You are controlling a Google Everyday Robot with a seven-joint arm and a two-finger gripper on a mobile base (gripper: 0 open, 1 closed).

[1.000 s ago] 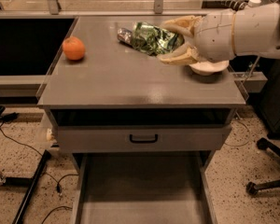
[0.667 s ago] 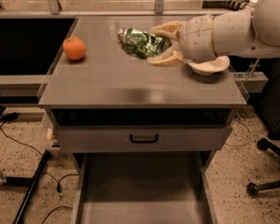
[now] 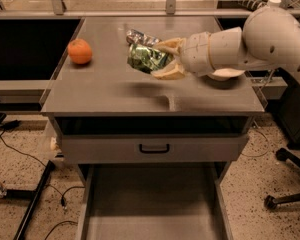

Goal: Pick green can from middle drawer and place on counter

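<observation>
My gripper reaches in from the right over the counter. It is shut on the green can, a wrinkly shiny green can held sideways between the two tan fingers, a little above the counter's middle. The middle drawer stands pulled open at the bottom of the view, and its grey floor is bare.
An orange sits on the counter's left side. A silver-blue can lies just behind the green can. A white bowl shows under my arm at the right. A shut drawer front with a black handle is above the open drawer.
My arm has carried the green can leftward, from just left of the bowl at the right toward the counter's middle. The orange and bowl have not moved.
</observation>
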